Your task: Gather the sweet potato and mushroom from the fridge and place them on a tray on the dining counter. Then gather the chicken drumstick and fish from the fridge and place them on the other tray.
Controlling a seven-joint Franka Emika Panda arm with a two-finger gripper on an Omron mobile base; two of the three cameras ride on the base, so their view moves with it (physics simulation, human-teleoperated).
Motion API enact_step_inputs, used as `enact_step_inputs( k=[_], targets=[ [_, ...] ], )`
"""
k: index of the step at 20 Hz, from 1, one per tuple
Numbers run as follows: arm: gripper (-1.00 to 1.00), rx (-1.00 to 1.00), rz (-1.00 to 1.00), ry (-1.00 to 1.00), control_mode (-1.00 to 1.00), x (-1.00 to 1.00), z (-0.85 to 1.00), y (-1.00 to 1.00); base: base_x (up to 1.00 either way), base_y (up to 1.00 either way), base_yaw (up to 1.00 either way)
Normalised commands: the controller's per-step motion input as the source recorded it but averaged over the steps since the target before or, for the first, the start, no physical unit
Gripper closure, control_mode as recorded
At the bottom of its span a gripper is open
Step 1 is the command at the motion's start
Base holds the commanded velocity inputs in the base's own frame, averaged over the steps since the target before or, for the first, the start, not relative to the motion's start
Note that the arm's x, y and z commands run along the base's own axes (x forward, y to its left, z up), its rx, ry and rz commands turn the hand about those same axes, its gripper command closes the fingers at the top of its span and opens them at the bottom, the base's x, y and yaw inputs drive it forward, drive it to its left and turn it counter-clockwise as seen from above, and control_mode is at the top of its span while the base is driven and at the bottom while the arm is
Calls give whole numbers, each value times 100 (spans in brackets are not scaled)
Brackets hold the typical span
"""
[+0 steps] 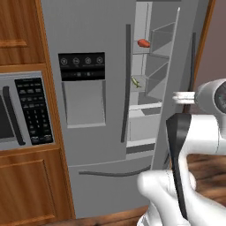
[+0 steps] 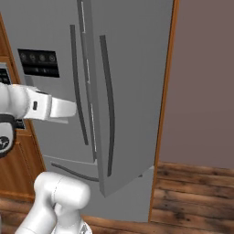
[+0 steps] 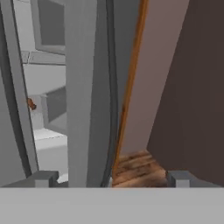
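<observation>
The grey steel fridge (image 1: pixel 84 35) stands ahead, its right door (image 2: pixel 132 91) swung partly open. Through the gap I see white shelves holding an orange-red item (image 1: pixel 143 43) that looks like the sweet potato, and lower down a small yellow-green item (image 1: pixel 136 81) that looks like the fish. In the hand view my gripper (image 3: pixel 111 179) is open, fingertips (image 3: pixel 43 177) wide apart either side of the door's edge and its dark bar handle (image 3: pixel 111 87), holding nothing. An orange speck (image 3: pixel 31 104) shows on a shelf inside. The mushroom, chicken drumstick, trays and dining counter are out of view.
A steel built-in microwave (image 1: pixel 22 110) sits in wood cabinets (image 1: pixel 26 190) left of the fridge. A plain brown wall (image 2: pixel 201 82) and a wood trim strip (image 2: pixel 164 91) flank the fridge's right side, over a wood plank floor (image 2: pixel 192 192).
</observation>
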Motion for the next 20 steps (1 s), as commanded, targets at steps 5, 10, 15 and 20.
enact_step_inputs(
  k=[5,10,15,20],
  targets=[
    [-100,-23,4,4,-100,10,31,93,0,0,0],
    [-100,-12,4,28,-100,72,6,31,0,0,0],
    [-100,-10,1,23,-100,70,-1,1,0,0,0],
    [-100,-13,1,18,-100,69,-6,2,0,0,0]
  ],
)
